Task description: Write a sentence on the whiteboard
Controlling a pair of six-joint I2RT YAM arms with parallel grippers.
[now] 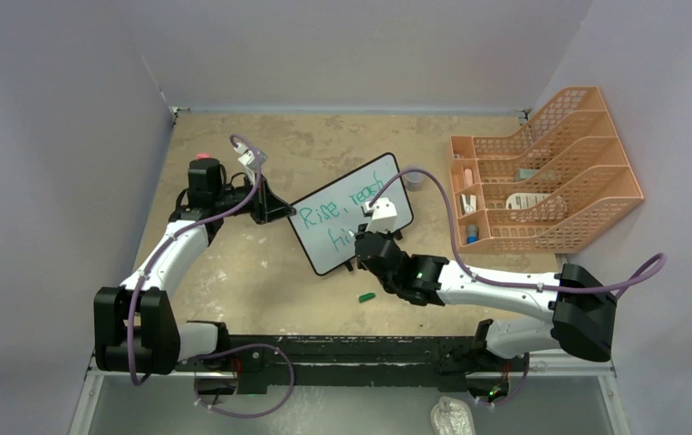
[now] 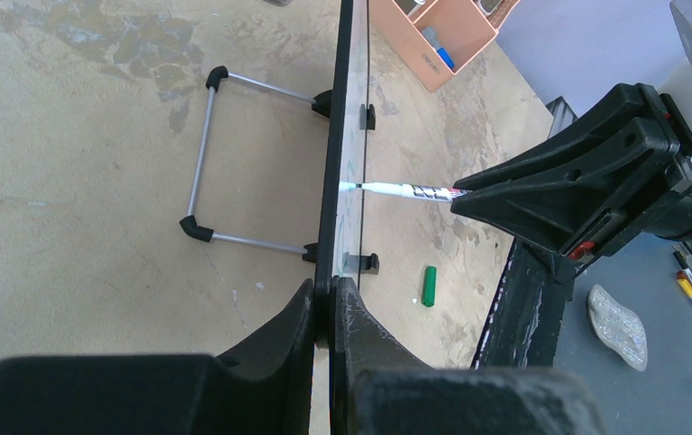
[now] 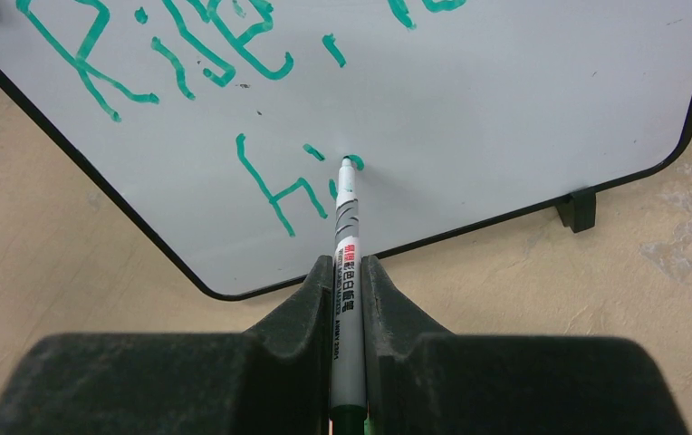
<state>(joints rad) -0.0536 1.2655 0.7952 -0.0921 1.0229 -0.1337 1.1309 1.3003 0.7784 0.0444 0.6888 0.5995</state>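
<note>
Both claws clamped shut, marker tip on the board.
My left gripper [image 2: 329, 304] is pinched tight on the nine o'clock edge of the whiteboard [image 1: 318, 256], which stands propped mid-table. The sentence [image 1: 320, 216], in teal, starts "Rise," up top, with "hi" underneath. My right gripper [image 3: 347, 272] squeezes a green marker [image 3: 349, 227], its tip touching the board just past the "i". A green cap [image 1: 366, 295] lies at the board's six o'clock, an orange file rack [image 1: 542, 181] at three o'clock.

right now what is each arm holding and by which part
Left tool: the whiteboard, gripped by its black-framed edge. Right tool: the marker, gripped by the back of its barrel.
</note>
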